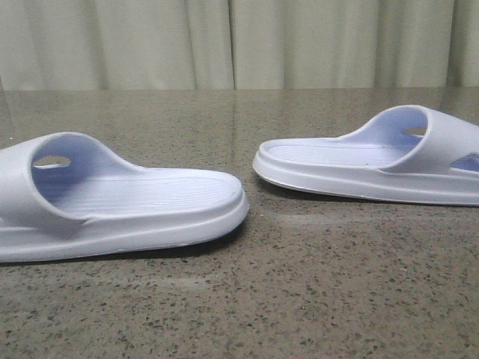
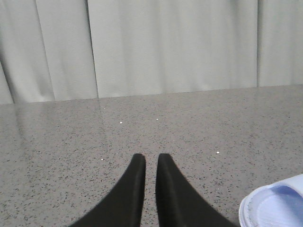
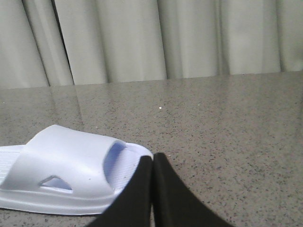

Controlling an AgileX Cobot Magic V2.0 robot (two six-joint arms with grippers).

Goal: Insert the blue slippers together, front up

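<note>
The left slipper [image 1: 112, 198] lies flat on the counter [image 1: 299, 292], the right slipper [image 1: 374, 161] well apart, heels facing. The left claw [image 2: 150, 163] is nearly closed, empty; the right claw [image 3: 152, 163] is closed, empty.

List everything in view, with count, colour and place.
slippers: two, pale blue, soles down on the table, apart, heel ends facing each other; left slipper, right slipper
table: one, grey speckled stone
curtain: pale, pleated, behind the table
left gripper: black fingers nearly together, holding nothing, above the table
right gripper: black fingers together, holding nothing, beside the right slipper
</note>
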